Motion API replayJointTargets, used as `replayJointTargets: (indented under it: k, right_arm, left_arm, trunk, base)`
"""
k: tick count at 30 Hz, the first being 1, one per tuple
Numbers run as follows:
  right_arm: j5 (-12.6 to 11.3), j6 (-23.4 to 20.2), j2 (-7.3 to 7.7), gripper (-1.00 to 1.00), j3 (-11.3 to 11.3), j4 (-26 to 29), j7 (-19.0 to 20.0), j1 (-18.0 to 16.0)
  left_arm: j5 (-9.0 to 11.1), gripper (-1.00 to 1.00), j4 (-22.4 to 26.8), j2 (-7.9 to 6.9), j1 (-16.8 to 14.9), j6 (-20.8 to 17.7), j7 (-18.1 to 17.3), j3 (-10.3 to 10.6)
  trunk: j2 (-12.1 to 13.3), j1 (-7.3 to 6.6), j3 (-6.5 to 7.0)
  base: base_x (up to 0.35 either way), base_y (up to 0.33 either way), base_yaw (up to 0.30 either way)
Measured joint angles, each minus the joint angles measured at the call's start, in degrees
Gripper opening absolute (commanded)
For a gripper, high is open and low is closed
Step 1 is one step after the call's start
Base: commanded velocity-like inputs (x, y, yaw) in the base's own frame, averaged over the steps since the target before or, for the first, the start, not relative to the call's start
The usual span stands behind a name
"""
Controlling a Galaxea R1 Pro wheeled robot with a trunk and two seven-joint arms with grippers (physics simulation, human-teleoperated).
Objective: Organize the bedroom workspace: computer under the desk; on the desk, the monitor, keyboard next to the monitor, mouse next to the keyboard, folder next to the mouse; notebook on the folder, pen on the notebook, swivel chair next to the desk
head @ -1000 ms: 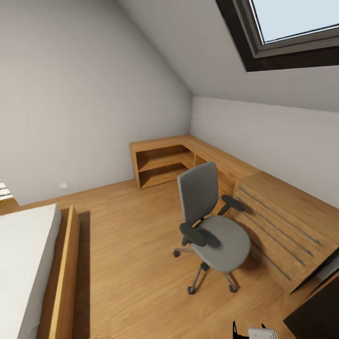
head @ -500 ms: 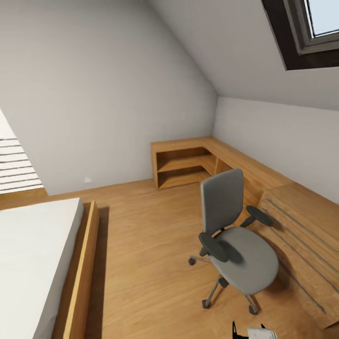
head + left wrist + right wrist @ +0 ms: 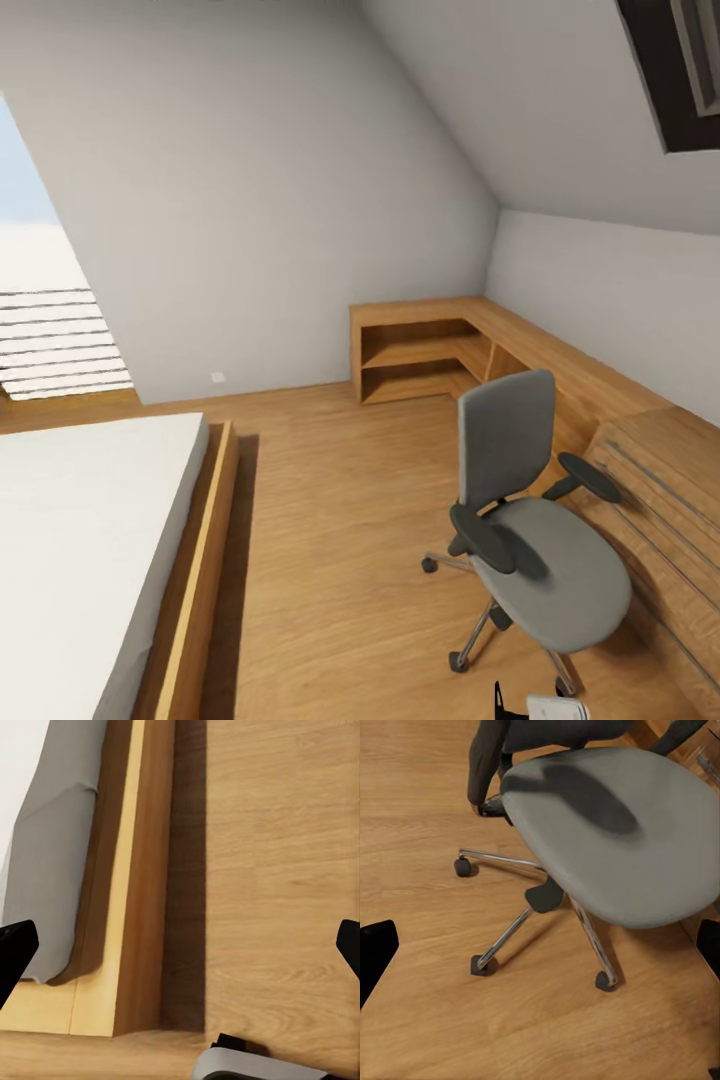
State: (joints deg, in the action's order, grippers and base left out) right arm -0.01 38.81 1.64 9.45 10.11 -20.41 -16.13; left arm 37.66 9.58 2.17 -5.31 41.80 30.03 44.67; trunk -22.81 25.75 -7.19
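The head view looks down across the room; the right wrist view shares its swivel chair (image 3: 535, 540), nearer.

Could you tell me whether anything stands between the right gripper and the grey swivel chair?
Nothing visible does: in the right wrist view the right gripper looks straight at the grey swivel chair, with bare light wood plank floor below it.

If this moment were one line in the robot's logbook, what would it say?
place: bedroom | swivel chair: bare seat, beside wood drawer chest | bed: on left | left gripper: open | right gripper: open
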Motion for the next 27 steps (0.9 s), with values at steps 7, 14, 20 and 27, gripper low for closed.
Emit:
replayJointTargets:
  k: [7, 14, 20, 27]
  right_arm:
    - [0.0, 0.01, 0.01, 1.0, 0.0, -0.03, 0.01, 0.01]
    - [0.05, 0.01, -0.05, 1.0, 0.03, -0.05, 0.01, 0.01]
    - [0.08, 0.02, -0.16, 1.0, 0.08, -0.07, 0.02, 0.0]
    - [0.08, 0.02, -0.17, 1.0, 0.08, -0.08, 0.03, 0.0]
  left_arm:
    - [0.07, 1.0, 0.0, 0.13, 0.0, -0.16, -0.06, 0.01]
    - [0.17, 1.0, 0.0, 0.12, 0.0, -0.41, -0.05, 0.01]
    - [0.19, 1.0, 0.01, 0.11, 0.01, -0.46, -0.05, 0.02]
    - [0.13, 1.0, 0.01, 0.11, 0.01, -0.44, -0.05, 0.02]
  trunk:
    - [0.0, -0.02, 0.62]
    - [-0.01, -0.03, 1.25]
    - [0.0, -0.03, 1.77]
    - [0.01, 0.0, 2.09]
  base:
    - [0.092, 0.0, 0.01]
    - [0.286, 0.0, 0.012]
    - [0.288, 0.0, 0.121]
    - [0.05, 0.0, 0.247]
